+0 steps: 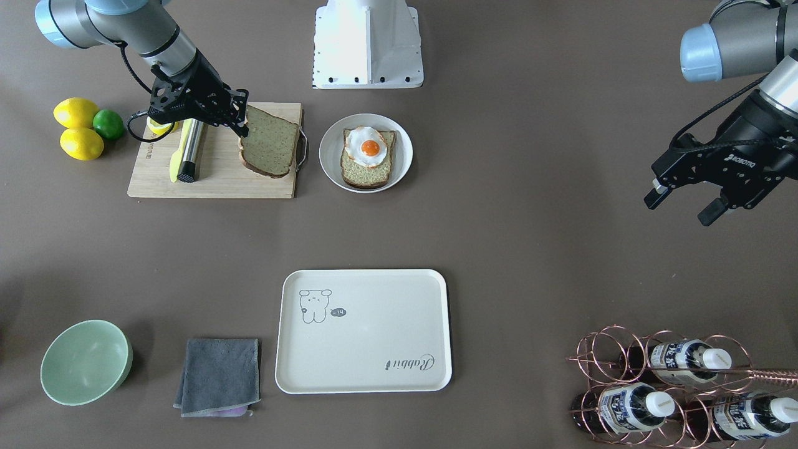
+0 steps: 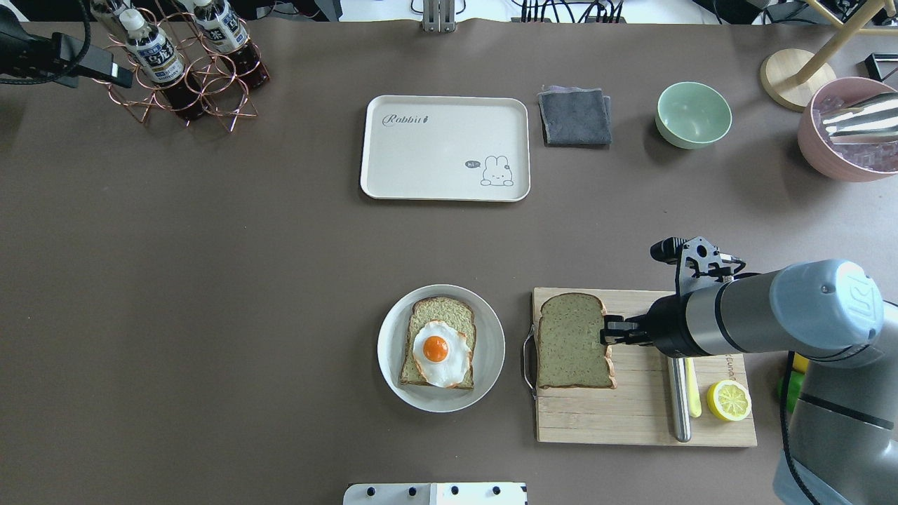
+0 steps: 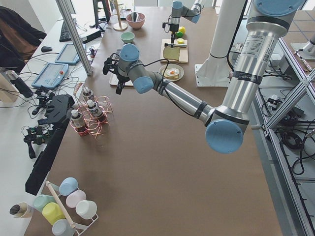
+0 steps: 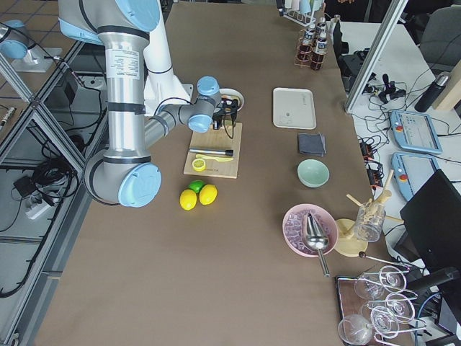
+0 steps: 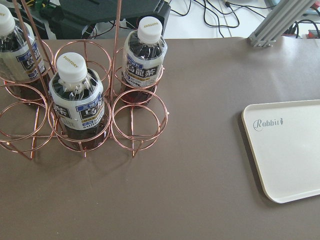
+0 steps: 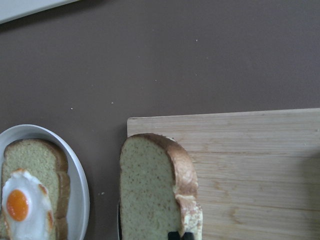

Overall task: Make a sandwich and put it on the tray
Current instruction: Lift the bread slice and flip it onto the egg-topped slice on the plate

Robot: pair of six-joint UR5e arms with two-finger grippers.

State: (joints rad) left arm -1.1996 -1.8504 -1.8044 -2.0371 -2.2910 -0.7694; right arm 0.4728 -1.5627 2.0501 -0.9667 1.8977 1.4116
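My right hand [image 2: 609, 332] is pinched narrow on the crust edge of 1 bread slice [image 2: 572, 341]. In the wrist view my fingertips [image 6: 178, 235] meet on that crust. The slice is held up just above the wooden board [image 2: 631, 421]. Back toward my arm, on the same board, lie a steel-handled knife [image 2: 678, 400] and a half lemon [image 2: 729, 400]. Past the far edge of the slice, just off the board, a white plate [image 2: 494, 358] holds the 2nd slice [image 2: 442, 312] with the fried egg [image 2: 438, 351] on top. Well ahead of this hand, across the table, sits the cream tray [image 2: 421, 168]. A folded grey cloth [image 2: 575, 116] and a green bowl [image 2: 693, 114] are beside it.

My left hand [image 1: 681, 207] hangs above the table, well apart from the food. Its fingers are spread wide and hold nothing. Near it stands a copper wire rack [image 1: 623, 355] of bottles [image 1: 629, 408].
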